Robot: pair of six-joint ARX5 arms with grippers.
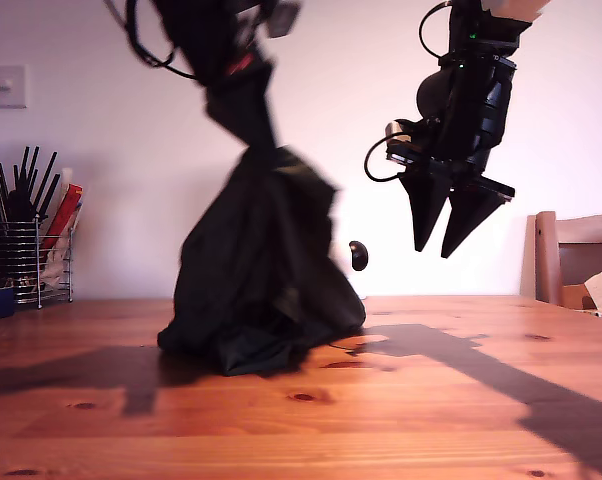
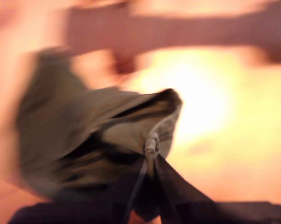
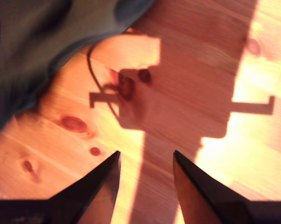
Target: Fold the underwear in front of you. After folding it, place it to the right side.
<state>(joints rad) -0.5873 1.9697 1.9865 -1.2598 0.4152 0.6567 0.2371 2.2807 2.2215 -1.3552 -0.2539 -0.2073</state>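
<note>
Wooden table [image 1: 461,400], knotty planks, sunlit with long arm shadows; pale wall behind.

Item, my first gripper [image 2: 150,154]: jaws clenched on a pinched fold of the underwear [image 1: 266,270], as the first wrist view shows, though blurred. In the exterior view this gripper sits high, left of centre, mostly in view, the arm above it cut off by the frame's upper edge.

Item, the underwear: very dark cloth, hanging from that grip in a twisted neck, widening downward into a rumpled heap whose lower part rests on the table, left of centre in the exterior view. Seams and hems not legible in the blur.

Item, my second gripper [image 1: 451,225]: jaws released, parted, holding nothing, tips pointing down, raised well clear of the table at the exterior view's right. Its wrist view shows bare wood between the fingers [image 3: 101,184], with the cloth's edge beyond and apart.

Item, wire utensil holder [image 1: 31,255] with dark and red sticks, far left of the exterior view.

Item, wooden chair back [image 1: 571,255], far right of the exterior view.
</note>
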